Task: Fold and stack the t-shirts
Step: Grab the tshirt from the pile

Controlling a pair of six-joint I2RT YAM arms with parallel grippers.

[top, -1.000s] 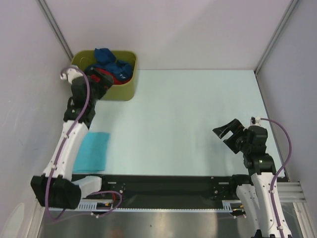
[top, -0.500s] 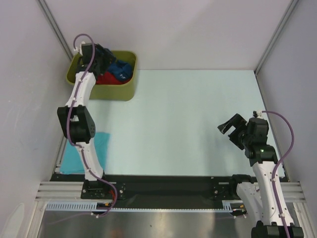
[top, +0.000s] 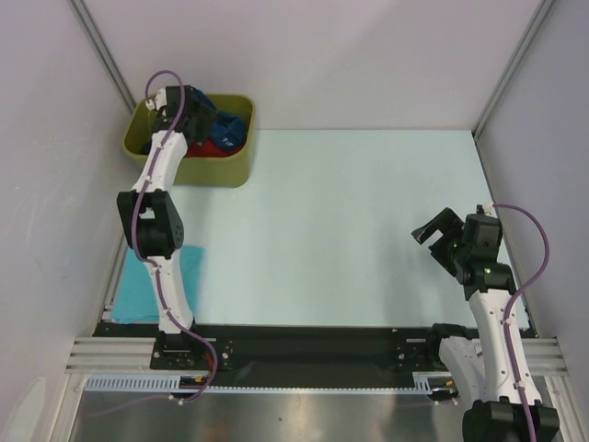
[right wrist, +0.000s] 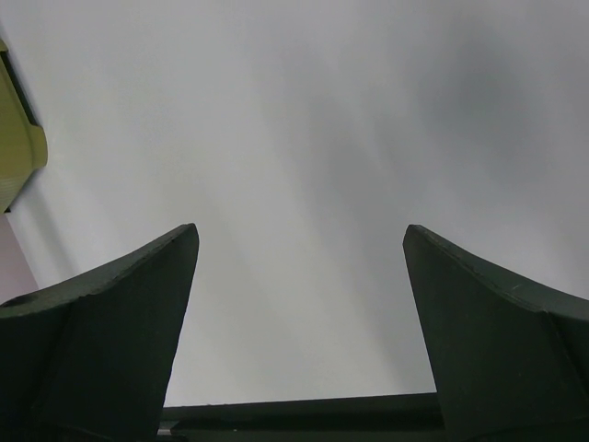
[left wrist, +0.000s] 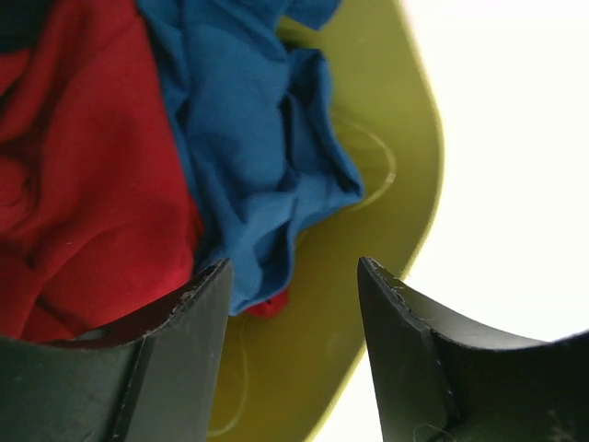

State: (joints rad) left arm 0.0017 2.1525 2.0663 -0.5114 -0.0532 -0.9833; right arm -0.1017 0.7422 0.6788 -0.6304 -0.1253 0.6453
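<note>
Hovering in olive bin (top: 221, 175) over blue t-shirt (left wrist: 248, 138) and red t-shirt (left wrist: 83, 184), left gripper (left wrist: 294, 272) is seen partly spread, empty; turquoise t-shirt (top: 129, 290) is laid near bin; right gripper (right wrist: 299, 239), well apart from bin, is spread wide

Soft, even overhead light fills the top view, with almost no shadow on the pale table (top: 350, 212). In the left wrist view the left gripper's fingers (left wrist: 166, 368) are dark and the shirts (left wrist: 248, 138) ahead of the jaws are sharp — the table beyond is blown out white. The right gripper's fingers (right wrist: 101, 341) are near-black, with smooth, featureless grey between the jaws.
</note>
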